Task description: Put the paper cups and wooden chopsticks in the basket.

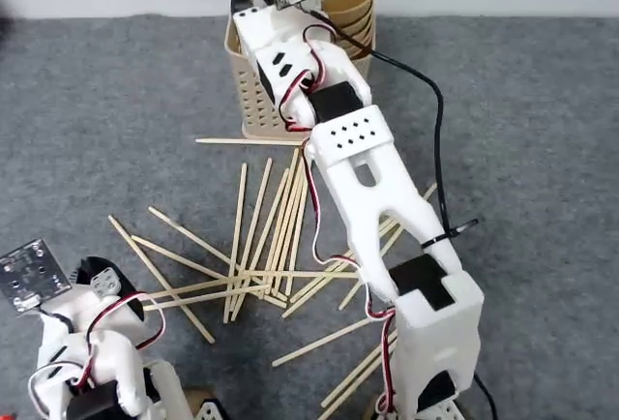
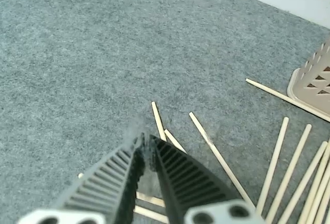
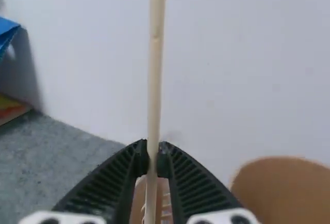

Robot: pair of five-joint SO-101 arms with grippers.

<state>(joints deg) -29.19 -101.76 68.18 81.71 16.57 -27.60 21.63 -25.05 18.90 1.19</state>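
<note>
I've the right gripper (image 3: 149, 154) pinching one chopstick (image 3: 156, 53) upright over the basket (image 1: 253, 101), cups (image 1: 353, 4) stacked inside. Left gripper (image 2: 146, 144), pressed together, well away. Dozen-plus chopsticks (image 1: 261, 236) before the basket; open carpet (image 1: 116, 101) flanks it.

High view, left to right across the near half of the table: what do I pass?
Left arm → loose chopsticks on the carpet → right arm.
</note>
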